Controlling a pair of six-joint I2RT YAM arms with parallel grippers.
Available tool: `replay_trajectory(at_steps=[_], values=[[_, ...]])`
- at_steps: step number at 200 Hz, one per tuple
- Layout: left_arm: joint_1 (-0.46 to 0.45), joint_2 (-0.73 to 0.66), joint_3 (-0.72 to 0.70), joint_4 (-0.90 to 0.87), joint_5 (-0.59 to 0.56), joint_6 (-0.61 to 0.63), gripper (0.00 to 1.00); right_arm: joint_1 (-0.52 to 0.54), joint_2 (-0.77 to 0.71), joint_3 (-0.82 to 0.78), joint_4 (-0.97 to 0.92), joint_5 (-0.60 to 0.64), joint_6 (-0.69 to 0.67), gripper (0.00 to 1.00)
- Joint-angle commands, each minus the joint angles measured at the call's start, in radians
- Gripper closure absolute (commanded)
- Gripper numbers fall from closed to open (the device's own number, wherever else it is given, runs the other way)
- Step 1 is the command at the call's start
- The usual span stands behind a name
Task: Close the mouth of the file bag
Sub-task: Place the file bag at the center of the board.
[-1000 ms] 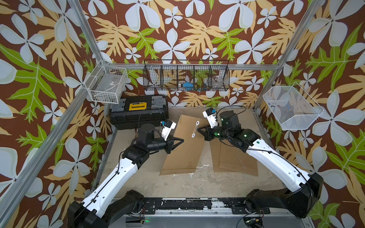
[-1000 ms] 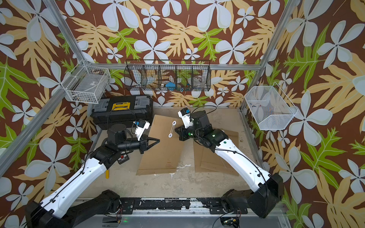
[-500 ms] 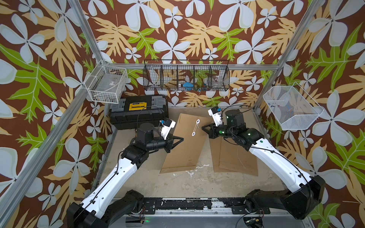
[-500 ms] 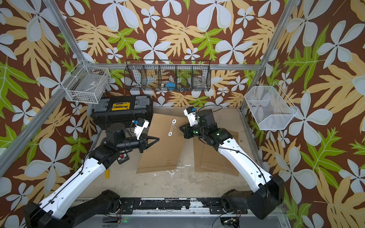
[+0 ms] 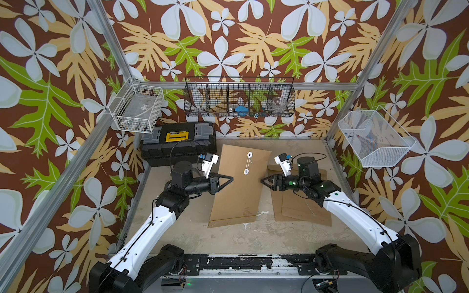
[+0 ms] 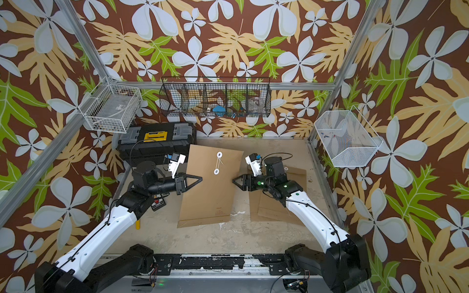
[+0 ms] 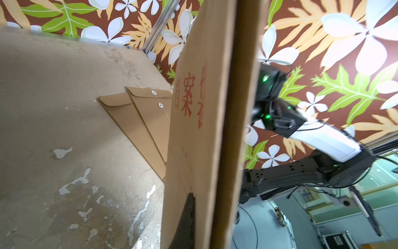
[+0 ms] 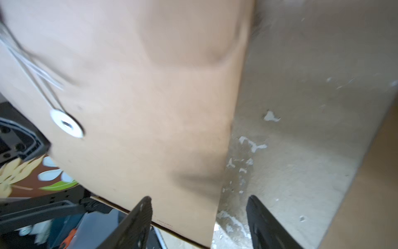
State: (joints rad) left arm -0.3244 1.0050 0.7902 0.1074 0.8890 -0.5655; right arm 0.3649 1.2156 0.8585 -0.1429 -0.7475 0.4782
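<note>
And the right fingers (image 8: pixel 141 220) let go! A second earlier they were pinched shut up by the string (image 5: pixel 247 162). Now they stood wide apart, pulled back just off the file bag's (image 5: pixel 241 187) right edge and touching nothing. The left fingers (image 5: pixel 224 180) had not budged and were clamped tight on the bag's left edge. They held it tilted up over the middle of the surface (image 5: pixel 253 241), top end toward the back edge.

The thin pale string ran taut between the two white discs (image 5: pixel 249 154), so the mouth looked tied off and the job near done. I couldn't count the winds.

The bag was stiff matte kraft paper, a flat brown rectangle with red printed characters on its far face. Two spare bags (image 5: pixel 302 210) lay flat near the right edge of the scuffed, chipped beige surface.
</note>
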Motion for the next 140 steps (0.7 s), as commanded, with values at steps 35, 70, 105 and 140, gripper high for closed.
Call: replay_trajectory(at_steps=[35, 70, 105, 140], values=[[0.067, 0.010, -0.102, 0.451, 0.159, -0.371, 1.00, 0.007, -0.007, -0.214, 0.668, -0.335, 0.379, 0.31], [0.081, 0.045, -0.109, 0.214, 0.058, -0.251, 0.98, 0.007, -0.060, -0.253, 0.734, -0.318, 0.462, 0.67], [0.082, 0.069, -0.078, -0.111, -0.145, -0.033, 0.79, 0.007, -0.058, -0.296, 0.606, -0.255, 0.459, 0.94], [0.092, 0.009, -0.070, -0.424, -0.517, 0.103, 0.55, 0.036, -0.083, -0.354, 0.462, -0.197, 0.426, 1.00]])
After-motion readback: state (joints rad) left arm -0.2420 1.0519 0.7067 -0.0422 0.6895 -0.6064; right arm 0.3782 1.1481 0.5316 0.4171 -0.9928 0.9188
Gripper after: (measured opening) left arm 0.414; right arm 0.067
